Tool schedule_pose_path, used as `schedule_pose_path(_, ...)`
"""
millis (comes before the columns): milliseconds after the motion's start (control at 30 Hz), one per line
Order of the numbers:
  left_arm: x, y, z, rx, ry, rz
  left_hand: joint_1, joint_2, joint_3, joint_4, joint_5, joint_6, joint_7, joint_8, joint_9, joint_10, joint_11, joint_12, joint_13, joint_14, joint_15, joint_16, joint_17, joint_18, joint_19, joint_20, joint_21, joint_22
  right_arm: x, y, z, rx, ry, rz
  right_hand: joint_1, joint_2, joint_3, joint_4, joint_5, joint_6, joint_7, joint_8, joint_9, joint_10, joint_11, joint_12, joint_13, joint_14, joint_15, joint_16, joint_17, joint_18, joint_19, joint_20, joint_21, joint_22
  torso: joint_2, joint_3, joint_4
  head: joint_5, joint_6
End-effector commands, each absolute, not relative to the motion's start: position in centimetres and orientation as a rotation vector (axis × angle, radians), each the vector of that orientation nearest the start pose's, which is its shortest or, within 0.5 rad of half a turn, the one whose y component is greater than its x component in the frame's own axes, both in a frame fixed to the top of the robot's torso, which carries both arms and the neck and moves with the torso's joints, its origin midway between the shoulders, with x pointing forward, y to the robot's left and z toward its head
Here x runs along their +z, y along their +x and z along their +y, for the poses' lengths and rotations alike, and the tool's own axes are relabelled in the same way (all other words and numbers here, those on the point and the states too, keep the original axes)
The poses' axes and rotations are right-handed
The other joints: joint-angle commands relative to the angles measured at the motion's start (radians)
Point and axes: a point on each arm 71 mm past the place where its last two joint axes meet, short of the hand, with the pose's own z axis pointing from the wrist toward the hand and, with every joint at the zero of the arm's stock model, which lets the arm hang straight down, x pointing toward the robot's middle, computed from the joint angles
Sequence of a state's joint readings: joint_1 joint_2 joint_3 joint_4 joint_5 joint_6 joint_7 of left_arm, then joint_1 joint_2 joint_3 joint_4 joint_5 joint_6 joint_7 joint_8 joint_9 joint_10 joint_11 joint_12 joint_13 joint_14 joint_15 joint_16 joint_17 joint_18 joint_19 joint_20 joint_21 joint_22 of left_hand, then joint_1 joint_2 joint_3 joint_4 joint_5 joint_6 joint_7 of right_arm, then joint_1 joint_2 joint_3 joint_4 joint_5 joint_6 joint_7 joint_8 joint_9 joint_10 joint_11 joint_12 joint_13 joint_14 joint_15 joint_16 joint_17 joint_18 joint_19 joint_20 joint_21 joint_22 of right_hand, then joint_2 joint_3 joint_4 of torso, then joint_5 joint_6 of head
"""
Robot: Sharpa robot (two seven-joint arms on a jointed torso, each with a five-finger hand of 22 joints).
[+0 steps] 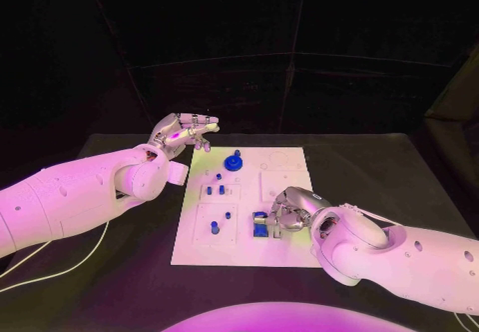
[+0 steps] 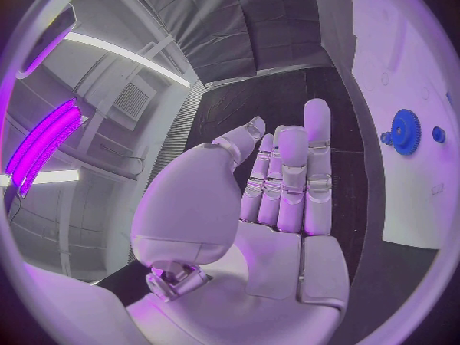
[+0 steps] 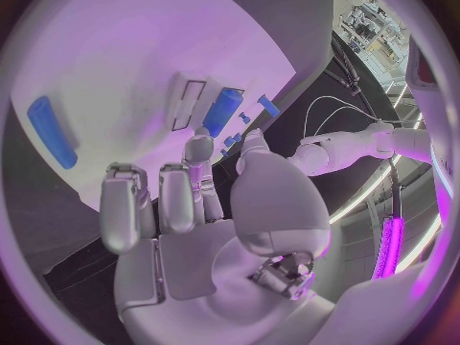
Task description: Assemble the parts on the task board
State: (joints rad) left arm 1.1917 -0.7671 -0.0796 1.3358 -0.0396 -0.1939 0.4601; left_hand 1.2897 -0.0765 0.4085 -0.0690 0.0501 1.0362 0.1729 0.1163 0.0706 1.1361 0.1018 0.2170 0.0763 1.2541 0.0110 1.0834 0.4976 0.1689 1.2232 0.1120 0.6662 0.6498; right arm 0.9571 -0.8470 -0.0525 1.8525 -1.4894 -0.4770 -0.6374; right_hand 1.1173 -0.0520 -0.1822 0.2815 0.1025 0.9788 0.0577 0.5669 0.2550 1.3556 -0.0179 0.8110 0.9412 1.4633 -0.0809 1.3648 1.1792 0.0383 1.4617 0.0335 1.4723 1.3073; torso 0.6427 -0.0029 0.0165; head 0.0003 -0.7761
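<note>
Parts (image 1: 259, 225) on the task board (image 1: 284, 252) look small, stiff and light (easily flicked), so I'd pinch their sides; my right hand (image 1: 289, 211) hovers there, fingers curled, grasp unclear, left hand (image 1: 185, 133) spread, empty.

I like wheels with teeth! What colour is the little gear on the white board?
The gear is blue. It shows best in the left wrist view.

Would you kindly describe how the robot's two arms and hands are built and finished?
Both arms are smooth, rounded white shells with small dark dots; thin pale cables trail beside the left arm. The left hand is pale with silver joints and the right hand is silver metal, both with segmented fingers, rounded pale fingertips and exposed mechanical joints at the thumb base.
</note>
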Motion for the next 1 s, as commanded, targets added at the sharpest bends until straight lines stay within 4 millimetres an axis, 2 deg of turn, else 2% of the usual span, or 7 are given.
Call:
schedule_pose_path(33, -20.1, 51.4, 22.2, -1.570, -1.038, 1.415, -0.001, 0.009, -0.004, 0.000, 0.000, -0.003, 0.001, 0.007, 0.000, -0.007, -0.003, 0.004, 0.001, -0.005, 0.001, -0.005, -0.001, 0.014, -0.002, 0.000, -0.004, -0.001, -25.2, 36.9, -14.0, 0.610, 0.141, 1.848, 0.056, 0.005, 0.008, -0.010, 0.011, -0.009, -0.003, 0.009, 0.003, -0.002, 0.000, -0.007, 0.003, 0.041, 0.000, -0.006, 0.003, 0.004, -0.004, 0.000, -0.006, 0.106, 0.001, 0.0002, -0.0014, 0.001, -0.001)
schedule_pose_path(200, -20.2, 51.5, 22.2, -1.569, -1.038, 1.416, -0.001, 0.009, -0.004, 0.000, 0.000, -0.003, 0.001, 0.007, 0.000, -0.007, -0.003, 0.004, 0.001, -0.005, 0.001, -0.005, -0.001, 0.014, -0.002, 0.000, -0.004, -0.001, -25.1, 36.6, -14.0, 0.632, 0.086, 1.861, 0.144, 0.006, 0.011, -0.040, 0.030, -0.012, -0.003, 0.015, 0.007, 0.000, -0.001, -0.010, 0.006, 0.042, -0.001, -0.005, 0.009, 0.003, -0.002, 0.000, -0.004, 0.110, 0.000, -0.0011, -0.0007, 0.000, 0.000)
schedule_pose_path(333, -20.2, 51.4, 22.2, -1.569, -1.039, 1.416, -0.001, 0.009, -0.004, 0.000, 0.000, -0.003, 0.001, 0.007, 0.000, -0.007, -0.003, 0.004, 0.001, -0.005, 0.001, -0.005, -0.001, 0.014, -0.002, 0.000, -0.004, -0.001, -25.1, 36.7, -14.6, 0.627, 0.098, 1.856, 0.171, 0.019, 0.010, -0.047, 0.046, -0.022, 0.001, 0.011, 0.006, 0.000, 0.001, -0.013, 0.008, 0.043, 0.000, -0.005, 0.010, 0.003, -0.002, 0.000, -0.004, 0.111, 0.000, -0.0016, 0.0003, -0.004, 0.001)
schedule_pose_path(433, -20.2, 51.4, 22.2, -1.568, -1.039, 1.416, -0.001, 0.009, -0.004, 0.000, 0.000, -0.003, 0.001, 0.007, 0.000, -0.007, -0.003, 0.004, 0.001, -0.005, 0.001, -0.005, -0.001, 0.014, -0.002, 0.000, -0.004, -0.001, -24.9, 36.7, -15.6, 0.620, 0.136, 1.843, 0.176, 0.028, 0.002, -0.043, 0.085, -0.046, 0.009, -0.007, -0.001, 0.002, 0.007, -0.002, 0.019, 0.045, 0.005, -0.001, 0.017, 0.002, 0.001, 0.003, -0.002, 0.114, 0.000, -0.0011, 0.0003, -0.003, 0.001)
schedule_pose_path(567, -20.2, 51.4, 22.4, -1.564, -1.040, 1.414, -0.001, 0.009, -0.004, 0.000, 0.000, -0.003, 0.001, 0.007, 0.000, -0.007, -0.003, 0.004, 0.001, -0.005, 0.001, -0.005, -0.001, 0.014, -0.002, 0.000, -0.004, -0.001, -24.5, 36.7, -17.8, 0.594, 0.208, 1.831, 0.176, 0.038, -0.011, -0.028, 0.150, -0.082, 0.024, -0.041, -0.015, 0.005, 0.019, 0.020, 0.042, 0.049, 0.014, 0.011, 0.037, -0.001, 0.007, 0.011, 0.004, 0.124, 0.000, -0.0011, -0.0023, -0.015, 0.002)
schedule_pose_path(867, -20.2, 51.3, 22.7, -1.559, -1.042, 1.412, -0.001, 0.010, -0.006, 0.001, 0.000, -0.003, 0.001, 0.008, 0.000, -0.007, -0.004, 0.006, 0.001, -0.005, 0.001, -0.004, -0.002, 0.014, -0.002, 0.000, -0.005, -0.002, -23.7, 36.7, -22.6, 0.459, 0.186, 1.831, 0.199, 0.051, -0.021, -0.020, 0.206, -0.066, 0.025, -0.061, -0.023, 0.000, 0.021, 0.021, 0.049, 0.049, 0.018, 0.014, 0.044, -0.001, 0.008, 0.017, 0.005, 0.126, 0.000, -0.0034, -0.0065, -0.049, 0.006)
schedule_pose_path(1000, -20.2, 51.3, 22.7, -1.560, -1.041, 1.412, -0.001, 0.010, -0.006, 0.001, 0.000, -0.003, 0.001, 0.008, 0.000, -0.007, -0.004, 0.006, 0.001, -0.005, 0.001, -0.004, -0.002, 0.014, -0.002, 0.000, -0.005, -0.002, -23.8, 36.7, -23.7, 0.405, 0.145, 1.844, 0.208, 0.053, -0.025, -0.017, 0.218, -0.051, 0.023, -0.063, -0.024, 0.000, 0.019, 0.020, 0.050, 0.049, 0.017, 0.017, 0.048, -0.002, 0.010, 0.016, 0.008, 0.130, 0.000, -0.0017, -0.0104, -0.059, 0.004)
